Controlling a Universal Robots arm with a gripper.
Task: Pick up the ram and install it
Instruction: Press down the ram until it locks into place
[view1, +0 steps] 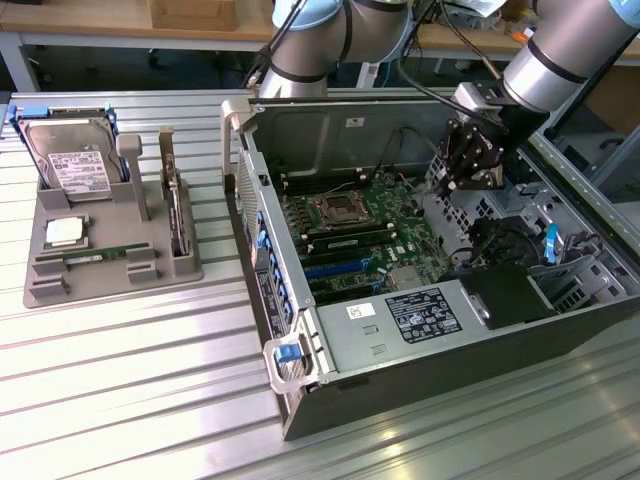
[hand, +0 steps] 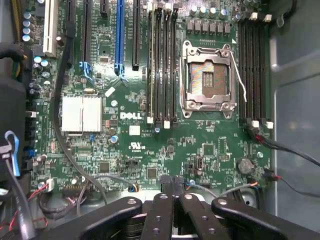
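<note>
Your gripper (view1: 462, 168) hangs above the green Dell motherboard (hand: 150, 150) inside the open computer case (view1: 300, 410), jaws pressed together on nothing, while the ram (view1: 95, 256), a thin green stick, lies flat in the grey moulded fixture (view1: 110, 275) well apart on the exterior view's left, just below the square silver CPU (view1: 63, 233). Watch the loose cables (hand: 295, 155) beside the black memory slots (hand: 162, 65): they could snag the black metal fingers (hand: 162, 220).
</note>
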